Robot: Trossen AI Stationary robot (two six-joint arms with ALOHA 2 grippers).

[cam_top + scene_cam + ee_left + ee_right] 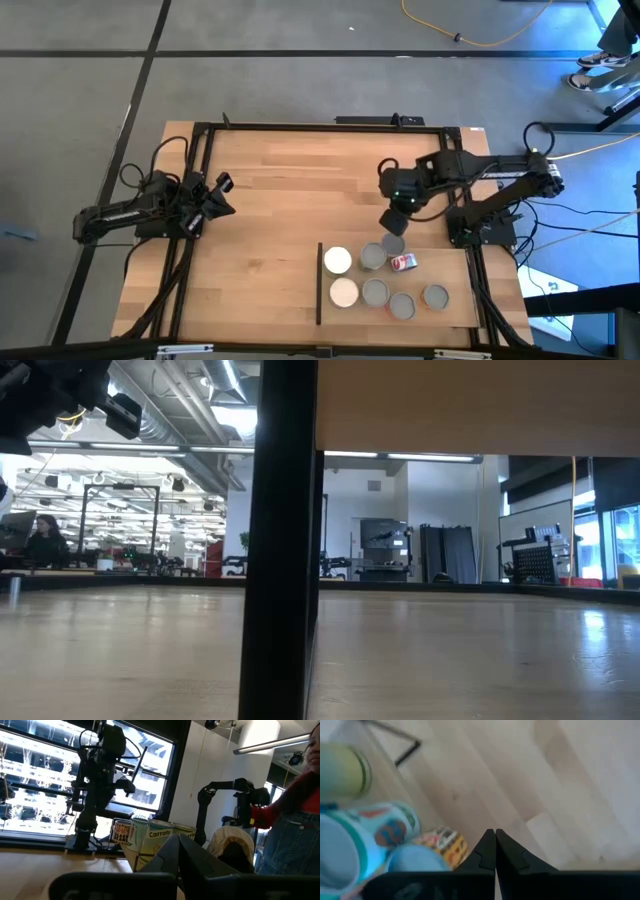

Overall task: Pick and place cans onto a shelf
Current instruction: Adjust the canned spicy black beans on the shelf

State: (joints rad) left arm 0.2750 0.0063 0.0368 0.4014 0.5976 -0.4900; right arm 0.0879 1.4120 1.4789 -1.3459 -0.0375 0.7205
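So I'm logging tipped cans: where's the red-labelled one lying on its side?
In the high view, the red-labelled can lies on the shelf at the table's right front, beside an upright grey-topped can, just below the right end effector.

This is a robotics lab in a large open industrial hall. A black-framed wooden table (pixel 260 190) stands on a grey concrete floor (pixel 300 90) with loose cables (pixel 480 40). Exposed ceiling ducts (pixel 190 410), strip lights, glass walls and other equipment racks (pixel 530 560) show beyond.
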